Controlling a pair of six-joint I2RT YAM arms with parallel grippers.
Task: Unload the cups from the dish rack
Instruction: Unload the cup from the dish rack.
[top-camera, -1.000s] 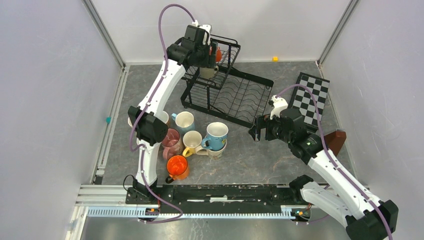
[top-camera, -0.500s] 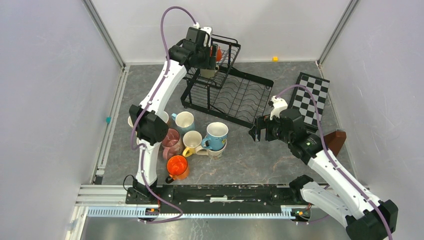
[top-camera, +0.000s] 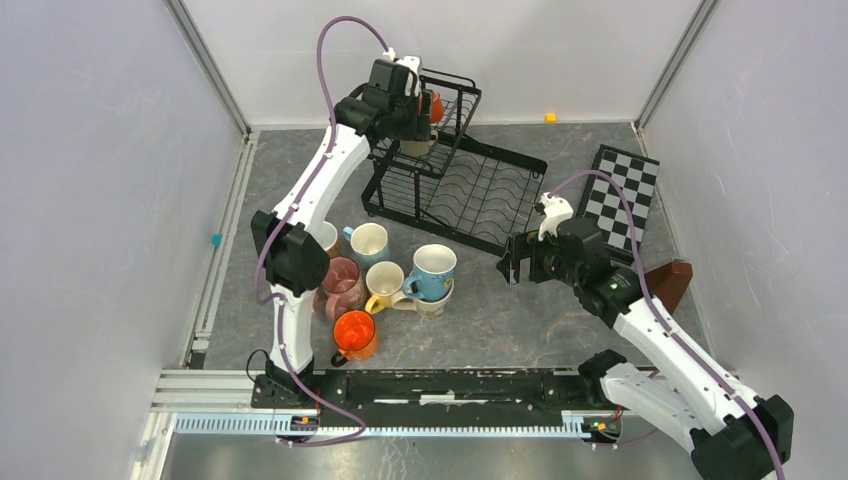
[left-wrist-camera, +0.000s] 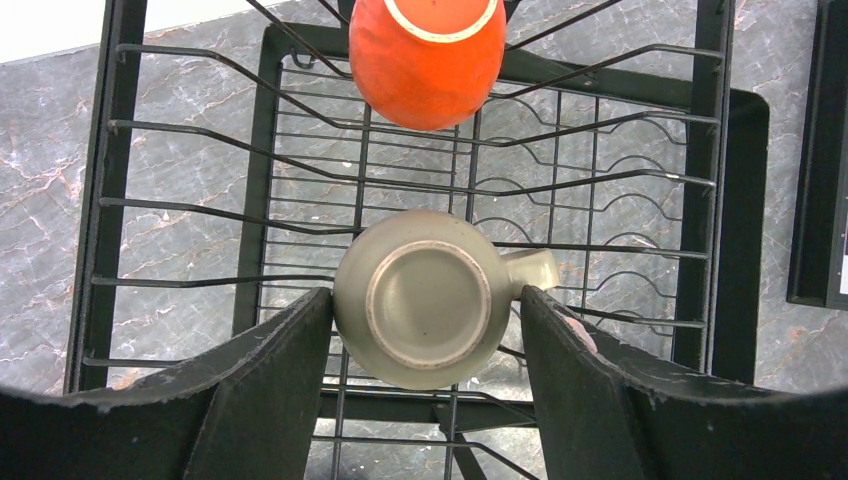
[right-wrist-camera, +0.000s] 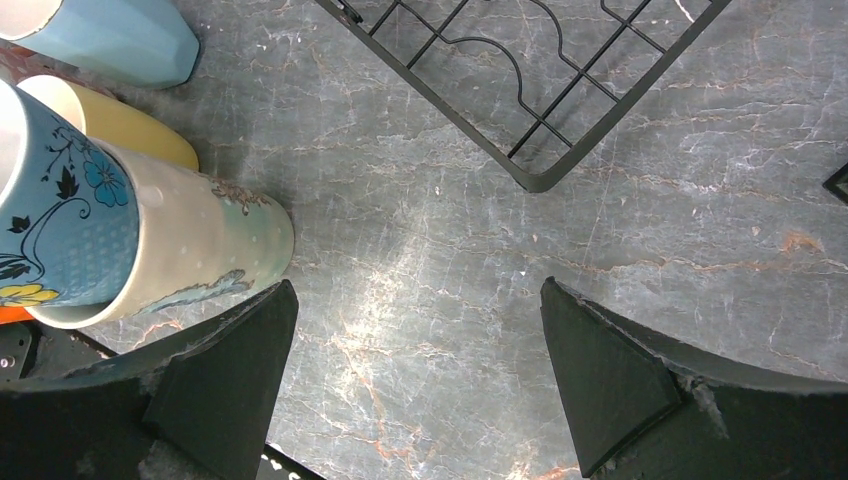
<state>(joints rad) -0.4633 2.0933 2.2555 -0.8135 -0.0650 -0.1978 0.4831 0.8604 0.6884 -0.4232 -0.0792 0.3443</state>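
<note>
The black wire dish rack (top-camera: 470, 190) stands at the back centre. In its raised upper basket (left-wrist-camera: 110, 150) a beige cup (left-wrist-camera: 425, 300) rests upside down, with an orange cup (left-wrist-camera: 425, 60) behind it. My left gripper (left-wrist-camera: 425, 293) straddles the beige cup (top-camera: 415, 145). Its left finger lies against the cup's side and its right finger sits at the handle. My right gripper (right-wrist-camera: 418, 283) hangs open and empty over bare table, right of the unloaded cups (top-camera: 385, 280). A blue floral cup (right-wrist-camera: 60, 220) stacked in a pale one shows at its left.
Several cups cluster on the table in front of the rack, an orange cup (top-camera: 354, 332) nearest the bases. A checkered board (top-camera: 625, 195) lies at the right, with a brown object (top-camera: 670, 282) beside it. A rack corner (right-wrist-camera: 535, 180) lies just ahead of the right fingers.
The left jaws have narrowed a little around the beige cup, and the left arm has shifted slightly. The right arm has barely moved.
</note>
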